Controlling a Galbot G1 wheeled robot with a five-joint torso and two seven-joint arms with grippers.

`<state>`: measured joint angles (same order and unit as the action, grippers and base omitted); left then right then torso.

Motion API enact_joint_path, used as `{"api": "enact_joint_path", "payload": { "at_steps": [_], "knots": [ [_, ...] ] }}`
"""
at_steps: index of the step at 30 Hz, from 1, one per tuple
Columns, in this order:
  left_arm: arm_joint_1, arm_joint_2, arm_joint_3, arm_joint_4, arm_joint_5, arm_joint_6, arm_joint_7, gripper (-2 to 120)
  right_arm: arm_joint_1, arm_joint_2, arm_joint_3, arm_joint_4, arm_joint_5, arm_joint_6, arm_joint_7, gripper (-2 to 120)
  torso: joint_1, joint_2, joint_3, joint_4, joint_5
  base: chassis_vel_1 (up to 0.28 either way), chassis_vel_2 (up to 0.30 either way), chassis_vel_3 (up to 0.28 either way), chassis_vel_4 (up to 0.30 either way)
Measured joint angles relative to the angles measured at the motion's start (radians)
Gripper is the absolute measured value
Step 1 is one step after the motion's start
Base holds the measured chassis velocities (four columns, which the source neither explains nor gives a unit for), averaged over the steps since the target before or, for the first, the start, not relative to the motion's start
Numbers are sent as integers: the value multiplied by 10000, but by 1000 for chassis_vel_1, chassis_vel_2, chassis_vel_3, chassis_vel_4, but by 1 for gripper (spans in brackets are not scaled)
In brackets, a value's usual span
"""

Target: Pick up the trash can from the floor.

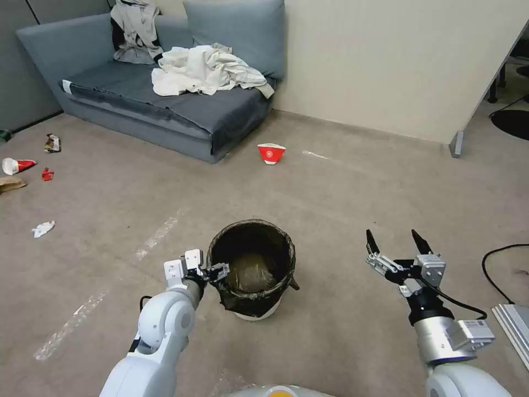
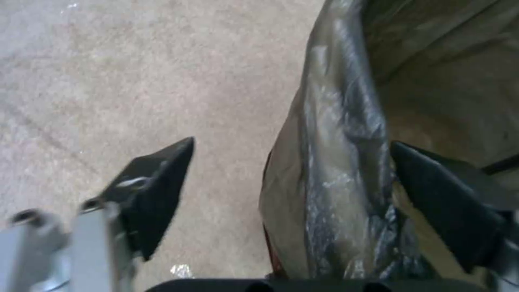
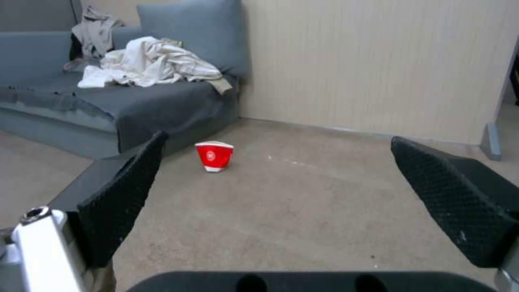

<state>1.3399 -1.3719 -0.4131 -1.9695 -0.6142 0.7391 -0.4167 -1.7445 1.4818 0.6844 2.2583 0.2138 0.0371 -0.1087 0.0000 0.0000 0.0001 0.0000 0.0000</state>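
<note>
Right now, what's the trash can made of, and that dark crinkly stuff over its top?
The trash can looks like smooth white plastic, judging by its bare lower edge. The liner bag seems thin, glossy, dark see-through plastic film: it wrinkles and catches light. The left gripper straddles the rim.

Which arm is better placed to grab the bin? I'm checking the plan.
Left. The left gripper is at the trash can, its open jaws straddling the bagged rim. The right gripper hangs off to the side.

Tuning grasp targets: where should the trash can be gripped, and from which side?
Grip the trash can by its bag-covered rim, from its left side, probably one finger inside, one outside. The left gripper already straddles that thin upright wall, open; the round body looks too wide to span.
</note>
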Motion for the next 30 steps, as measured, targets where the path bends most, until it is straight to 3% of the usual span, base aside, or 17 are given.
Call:
{"api": "enact_joint_path", "payload": {
  "at_steps": [6, 8, 9, 11, 20, 30],
  "knots": [
    [29, -112, 25, 44, -196, -5, -206, 68, 6, -32, -12, -23, 0, 34, 7, 100, 0, 0, 0, 0, 1, 0, 0, 0, 0],
    [46, -220, 31, 69, -226, -19, -256, 49, 9, -57, -31, -65, 0, 77, 9, 100, 0, 0, 0, 0, 1, 0, 0, 0, 0],
    [46, -220, 31, 69, -226, -19, -256, 49, 9, -57, -31, -65, 0, 77, 9, 100, 0, 0, 0, 0, 1, 0, 0, 0, 0],
    [48, -294, 31, 87, -227, -37, -299, 35, 8, -75, -41, -104, 1, 125, 10, 100, 0, 0, -1, 0, 1, 0, 0, 0, 0],
    [79, -394, -5, 82, -249, -151, -335, 5, 34, -110, -74, -164, 13, 151, 10, 100, 0, 0, 0, 0, 0, 0, 0, 0, 0],
    [52, -447, -80, -89, -390, -295, -459, 1, 41, -135, -88, -180, 15, 153, 16, 100, 0, 0, 0, 0, 0, 0, 0, 0, 0]
  ]
}}
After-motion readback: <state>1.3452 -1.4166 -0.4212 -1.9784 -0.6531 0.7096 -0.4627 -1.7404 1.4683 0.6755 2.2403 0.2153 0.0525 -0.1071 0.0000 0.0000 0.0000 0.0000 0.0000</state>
